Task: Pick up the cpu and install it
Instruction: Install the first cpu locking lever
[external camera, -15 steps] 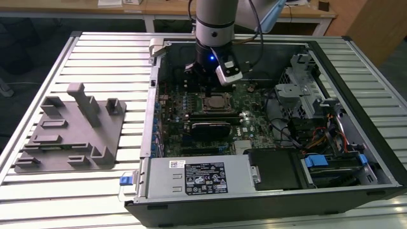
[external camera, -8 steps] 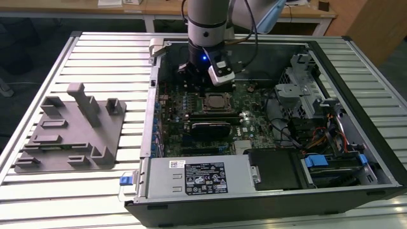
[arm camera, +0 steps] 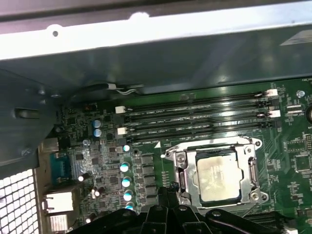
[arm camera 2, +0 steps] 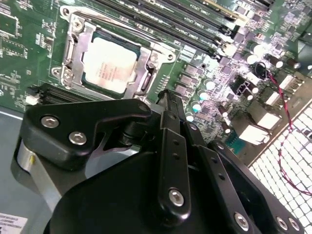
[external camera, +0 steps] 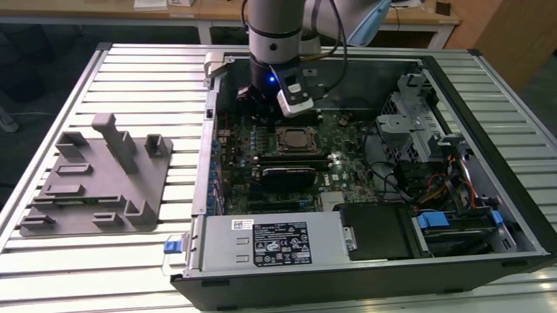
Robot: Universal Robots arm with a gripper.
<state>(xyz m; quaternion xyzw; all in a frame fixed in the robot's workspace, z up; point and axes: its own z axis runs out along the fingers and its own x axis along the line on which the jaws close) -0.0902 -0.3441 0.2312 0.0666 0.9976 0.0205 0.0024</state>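
Observation:
The cpu (external camera: 297, 137) lies flat in the motherboard socket inside the open computer case, its silver top facing up. In both wrist views the cpu (arm camera 2: 109, 63) (arm camera: 218, 176) sits inside the socket's metal frame (arm camera 2: 73, 34). My gripper (arm camera 2: 165, 96) (arm camera: 169, 187) hangs over the board just beside the socket, apart from the chip. Its black fingers (arm camera 2: 170, 141) meet at the tip, shut with nothing between them. In the exterior view the gripper (external camera: 259, 107) is low in the case, toward the back from the socket.
Long memory slots (arm camera: 195, 114) run beside the socket. A power supply (external camera: 270, 241), drive bays (external camera: 418, 124) and cables (external camera: 435, 189) crowd the case. The case wall (arm camera: 161, 53) stands close by. A grey plastic tray with upright posts (external camera: 96, 179) rests on the slatted table at the exterior view's left.

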